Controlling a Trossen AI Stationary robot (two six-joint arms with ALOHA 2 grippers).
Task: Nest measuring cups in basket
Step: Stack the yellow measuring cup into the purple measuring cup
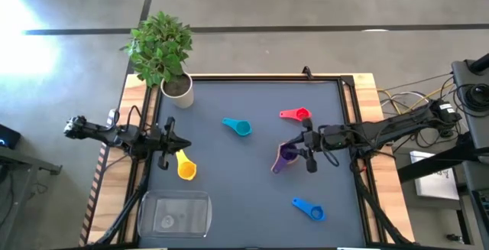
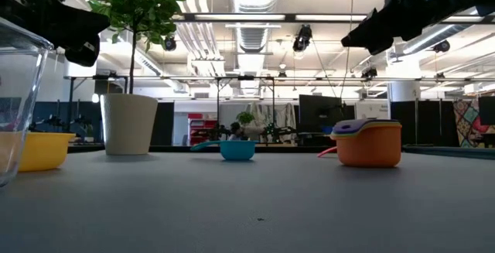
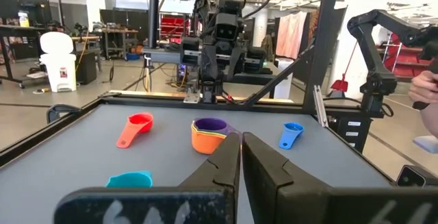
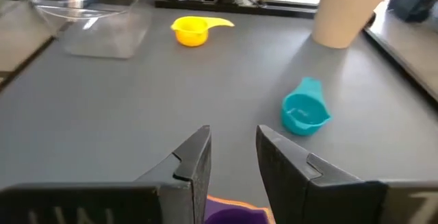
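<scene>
Grey table (image 1: 252, 173), right hand (image 1: 309, 149) parted, empty, above purple-orange cup stack (image 1: 284, 157), left hand (image 1: 177, 144) clenched empty

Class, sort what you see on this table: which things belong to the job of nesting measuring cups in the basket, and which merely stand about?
Belonging to the job:
teal cup
red cup
yellow cup
blue cup
nested stack, purple cup on top
clear basket

Standing about:
potted plant
</scene>
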